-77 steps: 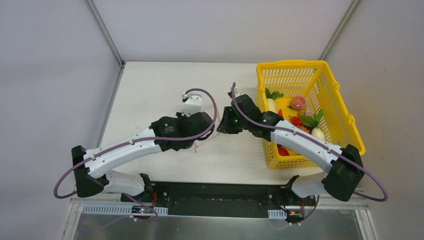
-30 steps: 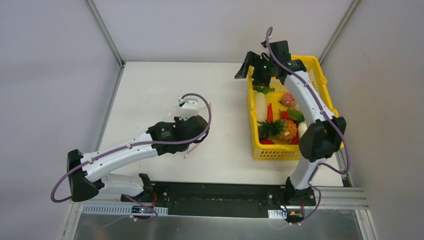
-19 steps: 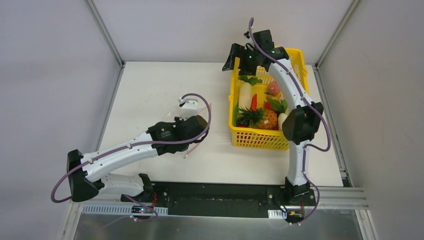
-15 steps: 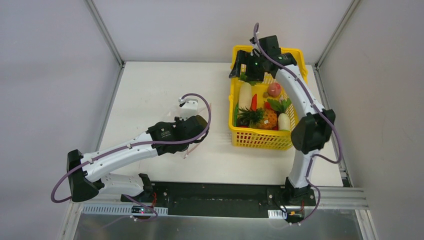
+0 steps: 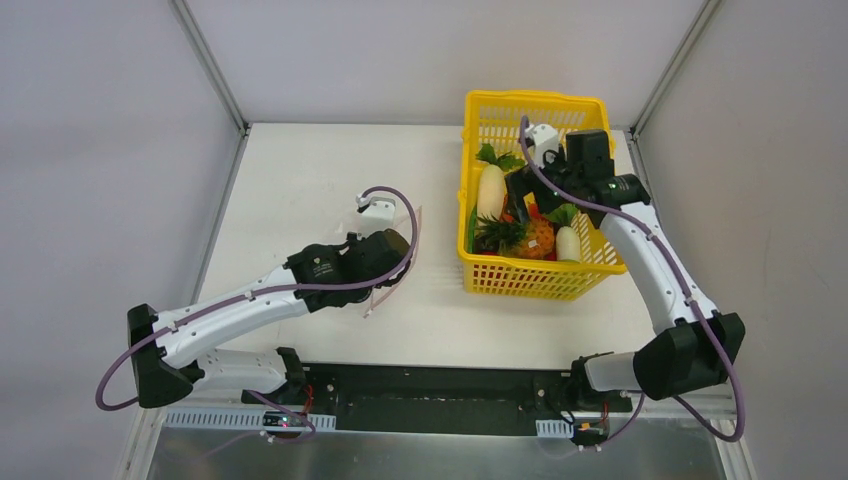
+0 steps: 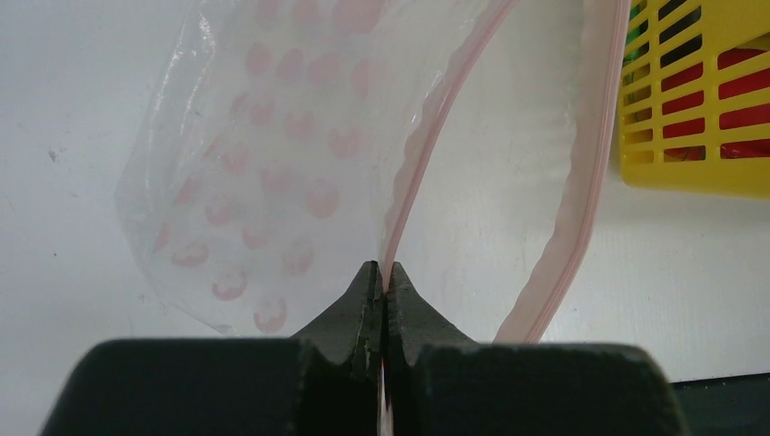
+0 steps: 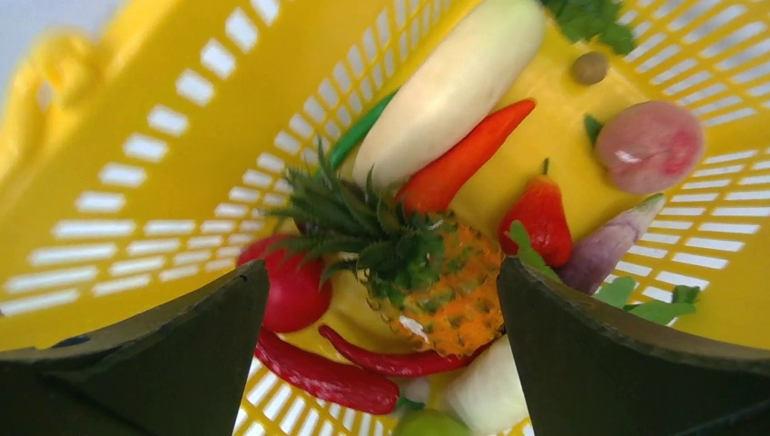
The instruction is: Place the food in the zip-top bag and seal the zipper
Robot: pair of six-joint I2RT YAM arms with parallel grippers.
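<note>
My left gripper is shut on one pink zipper lip of the clear, pink-dotted zip-top bag. The bag's other lip bows away to the right, so the mouth gapes. In the top view the bag lies under my left wrist. My right gripper hangs open over the food in the basket, its fingers straddling a toy pineapple without touching it. Around the pineapple lie a white radish, an orange pepper, a strawberry and a red tomato.
The yellow slotted basket stands at the back right of the table, its left wall close to the bag's mouth. Its walls rise around my right gripper. A red chilli and a pink peach also lie inside.
The basket slid left toward the bag. My right arm swung from the basket's back rim to above its contents, now open. My left gripper kept its hold on the bag.
</note>
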